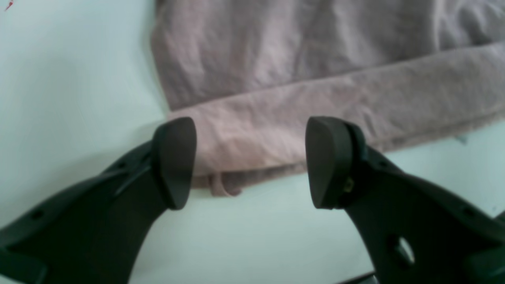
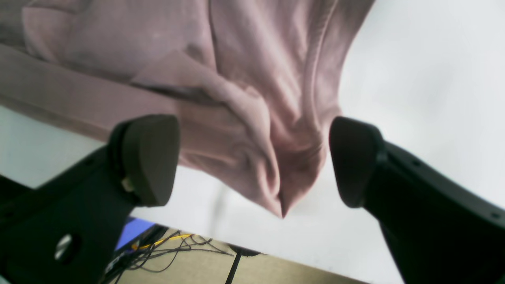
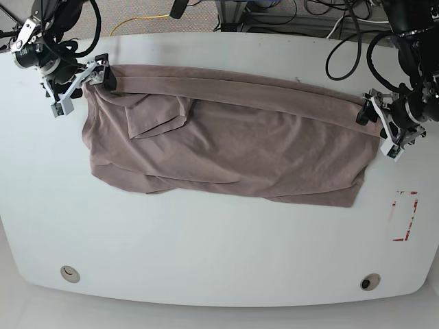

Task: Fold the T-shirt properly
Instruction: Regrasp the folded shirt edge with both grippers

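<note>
Mauve T-shirt (image 3: 226,147) lies between both wide-spread tools, left tool (image 1: 250,161) and right tool (image 2: 252,159), ungripped.

no readable text, labels or numbers anywhere.

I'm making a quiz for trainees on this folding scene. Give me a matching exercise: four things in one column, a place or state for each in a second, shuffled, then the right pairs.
Things
1. T-shirt
2. left gripper
3. right gripper
4. red marking

Places or states
A. open, at the bunched cloth corner on the base view's left end
B. on the bare table, off the cloth, near the base view's right edge
C. spread out wide across the table, wrinkled
D. open, at the folded edge on the base view's right end

Pairs: 1-C, 2-D, 3-A, 4-B
</note>
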Controlling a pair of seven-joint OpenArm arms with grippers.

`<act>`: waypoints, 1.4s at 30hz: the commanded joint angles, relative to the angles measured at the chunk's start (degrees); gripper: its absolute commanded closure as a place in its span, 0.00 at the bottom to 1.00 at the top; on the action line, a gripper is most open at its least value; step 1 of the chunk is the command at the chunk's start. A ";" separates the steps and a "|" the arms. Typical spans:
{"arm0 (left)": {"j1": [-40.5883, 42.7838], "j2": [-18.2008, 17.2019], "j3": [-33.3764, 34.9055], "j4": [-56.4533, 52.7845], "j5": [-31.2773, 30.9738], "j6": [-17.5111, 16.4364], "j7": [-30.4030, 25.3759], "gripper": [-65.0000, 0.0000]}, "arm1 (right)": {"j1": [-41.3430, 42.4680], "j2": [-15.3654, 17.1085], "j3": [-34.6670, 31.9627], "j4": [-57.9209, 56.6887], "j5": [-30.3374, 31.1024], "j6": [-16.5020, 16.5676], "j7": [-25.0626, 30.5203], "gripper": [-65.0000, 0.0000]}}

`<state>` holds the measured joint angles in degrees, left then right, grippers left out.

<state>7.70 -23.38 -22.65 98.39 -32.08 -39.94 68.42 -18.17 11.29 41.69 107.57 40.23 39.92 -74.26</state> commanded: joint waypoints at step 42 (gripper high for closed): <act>12.91 4.96 -2.71 -4.54 24.82 -0.06 -12.73 0.38 | -0.24 -1.84 0.55 -0.80 -11.00 0.08 1.78 0.13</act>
<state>19.25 -18.15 -25.52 94.13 -10.57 -39.48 51.31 -18.61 8.58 41.80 103.94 28.64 39.92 -73.28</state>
